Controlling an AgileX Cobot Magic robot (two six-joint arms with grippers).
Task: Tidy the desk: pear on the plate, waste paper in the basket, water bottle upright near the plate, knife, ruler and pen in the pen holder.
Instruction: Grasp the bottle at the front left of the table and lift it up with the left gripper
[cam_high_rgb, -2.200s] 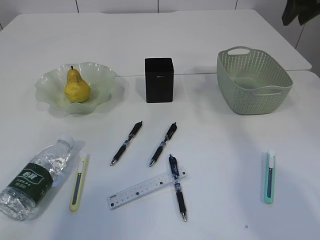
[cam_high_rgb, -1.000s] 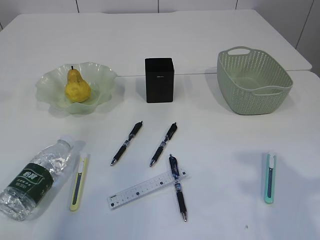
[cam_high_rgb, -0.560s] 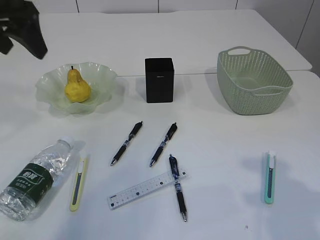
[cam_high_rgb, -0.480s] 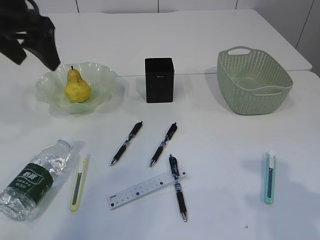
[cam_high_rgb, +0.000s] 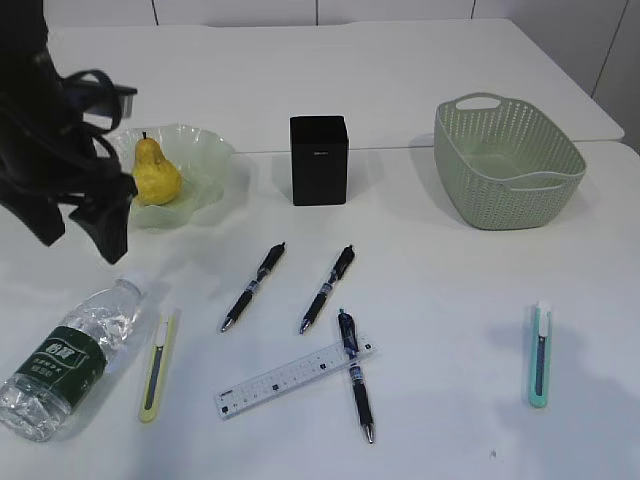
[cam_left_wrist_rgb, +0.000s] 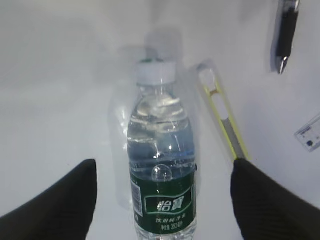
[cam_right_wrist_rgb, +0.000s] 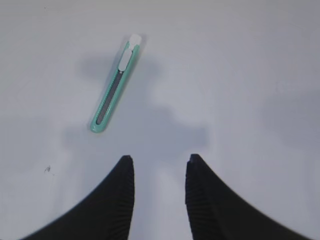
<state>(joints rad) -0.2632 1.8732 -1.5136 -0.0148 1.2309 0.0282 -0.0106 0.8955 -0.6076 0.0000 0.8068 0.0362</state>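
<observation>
the bottle step is in hand: the left tool (cam_left_wrist_rgb: 162, 200) hangs with jaws spread wide over the water bottle (cam_left_wrist_rgb: 161, 165), which lies flat on the counter (cam_high_rgb: 450, 270) below the plate (cam_high_rgb: 200, 165). next, lower, clamp and stand it upright.

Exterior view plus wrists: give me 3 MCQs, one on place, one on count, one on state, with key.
1. Where is the small yellow pear?
A. in the sage-green woven-look basket
B. on the pale green ruffled glass plate
C. bare on the white desk

2. How many dark click pens lie on the white desk?
A. one
B. three
C. five

3. How is the clear plastic water bottle with the dark green label?
A. lying on its side
B. standing upright
C. held in the left gripper

Key: 1 B, the pear sits inside the ruffled rim. 2 B, three pens lie in front of the matte black square pen holder. 3 A, it lies flat, with the open left gripper above it.
</observation>
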